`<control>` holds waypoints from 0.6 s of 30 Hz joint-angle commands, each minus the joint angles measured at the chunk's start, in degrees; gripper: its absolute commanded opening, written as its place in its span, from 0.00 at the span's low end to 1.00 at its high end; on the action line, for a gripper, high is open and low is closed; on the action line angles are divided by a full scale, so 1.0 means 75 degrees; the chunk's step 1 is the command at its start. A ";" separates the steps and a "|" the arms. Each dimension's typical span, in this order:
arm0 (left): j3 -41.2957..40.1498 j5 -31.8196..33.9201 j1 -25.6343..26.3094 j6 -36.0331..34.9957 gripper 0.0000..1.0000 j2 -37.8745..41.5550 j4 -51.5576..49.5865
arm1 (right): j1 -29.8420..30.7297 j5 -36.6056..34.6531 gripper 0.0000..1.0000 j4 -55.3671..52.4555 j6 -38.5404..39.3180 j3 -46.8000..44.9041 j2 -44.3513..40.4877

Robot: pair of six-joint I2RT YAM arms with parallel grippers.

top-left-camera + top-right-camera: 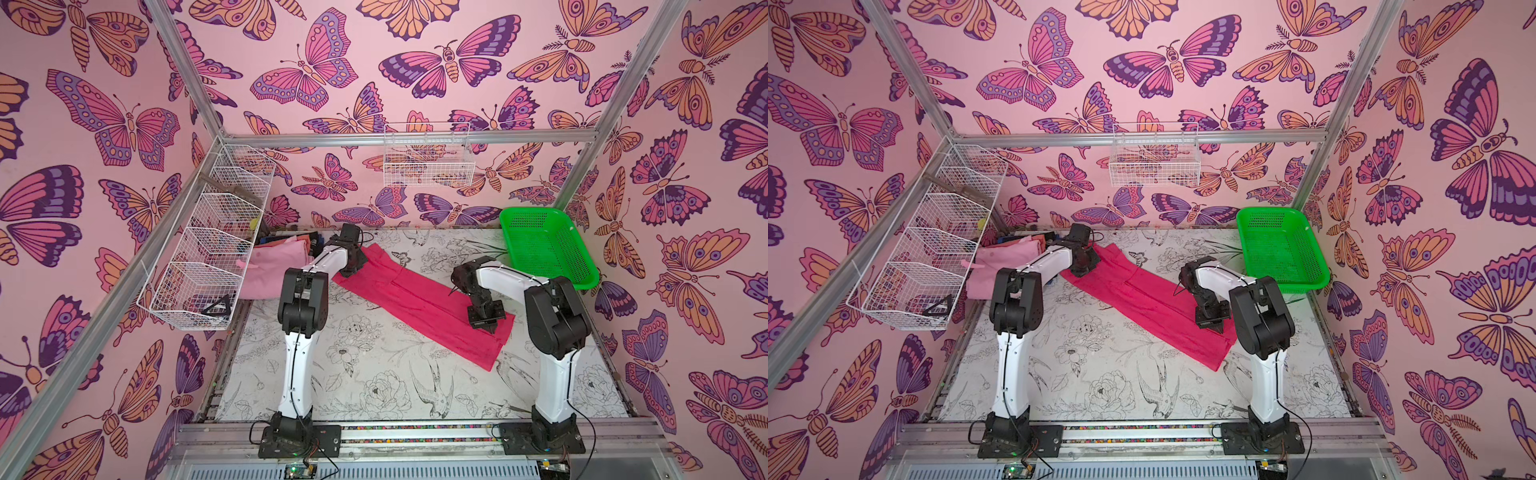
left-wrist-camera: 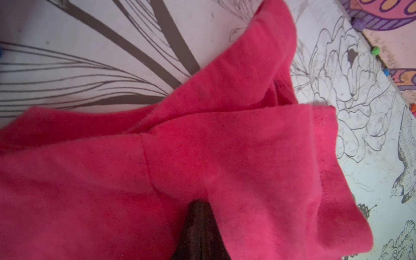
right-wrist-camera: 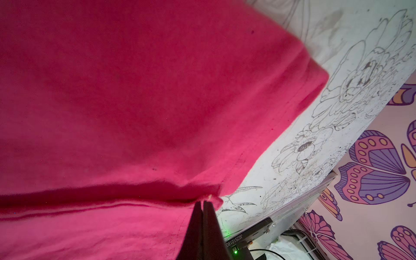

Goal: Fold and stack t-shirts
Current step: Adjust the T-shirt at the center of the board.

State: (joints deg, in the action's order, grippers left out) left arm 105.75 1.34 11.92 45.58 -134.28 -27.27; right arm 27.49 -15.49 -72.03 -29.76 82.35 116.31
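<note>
Floral tabletop [image 1: 374, 374], crimson t-shirt [image 1: 419, 299], ends pinched by left claw [image 1: 346, 273], right claw [image 1: 492, 330]

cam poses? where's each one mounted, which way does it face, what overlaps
Top views: stereo pair high over the base side, looking down toward the back wall; left arm, right arm, table, crimson t-shirt, green basket show.
Left wrist: on the left arm, looking along the left gripper, shut on the crimson t-shirt's sleeve end.
Right wrist: on the right arm, looking along the right gripper, shut on its hem corner.
Shared: every view shows the crimson t-shirt and table.
</note>
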 commanded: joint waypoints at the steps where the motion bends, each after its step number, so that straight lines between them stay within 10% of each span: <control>1: -0.0377 -0.0226 0.0078 -0.0078 0.00 -0.0370 -0.0560 | -0.0044 -0.0260 0.00 -0.0154 0.0054 0.0157 0.0014; 18: -0.0425 -0.0214 0.0068 -0.0090 0.00 -0.0322 -0.0496 | -0.0388 -0.0482 0.00 -0.0432 0.0216 0.0747 0.1040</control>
State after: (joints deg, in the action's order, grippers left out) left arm 104.68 1.34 11.92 45.43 -133.82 -26.17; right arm 25.36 -18.63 -73.54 -28.84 86.78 122.26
